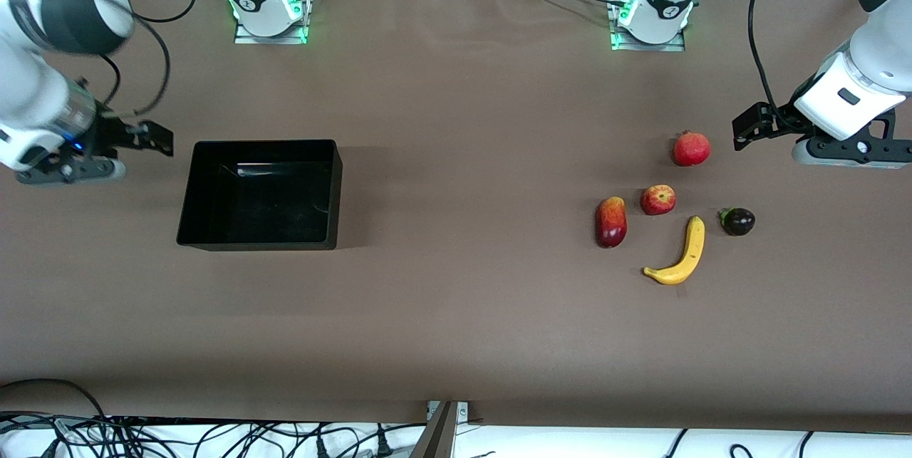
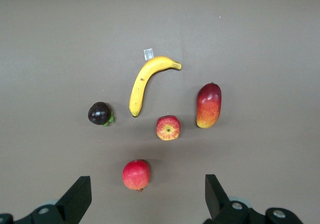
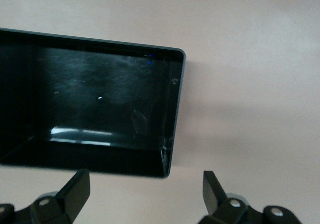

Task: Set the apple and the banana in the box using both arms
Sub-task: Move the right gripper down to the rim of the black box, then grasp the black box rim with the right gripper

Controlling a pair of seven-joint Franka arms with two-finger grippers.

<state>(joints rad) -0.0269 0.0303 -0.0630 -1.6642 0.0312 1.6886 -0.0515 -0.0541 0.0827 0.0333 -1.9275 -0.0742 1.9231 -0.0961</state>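
Apple (image 1: 657,199), banana (image 1: 682,253), box (image 1: 214,241): one each

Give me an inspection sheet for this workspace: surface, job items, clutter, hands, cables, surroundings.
Surface: brown table, bare between box and fruit.
Job items: apple and banana lie on the table toward the left arm's end, the banana nearer the front camera; black box toward the right arm's end, nothing seen inside.
Clutter: pomegranate-like red fruit, red-yellow oval fruit, dark purple fruit around the apple.
Hands: left hand open, empty, over the table by the fruit; right hand open, empty, beside the box.
Cables: black cables along the front edge, off the table.
Surroundings: two arm bases with green lights.
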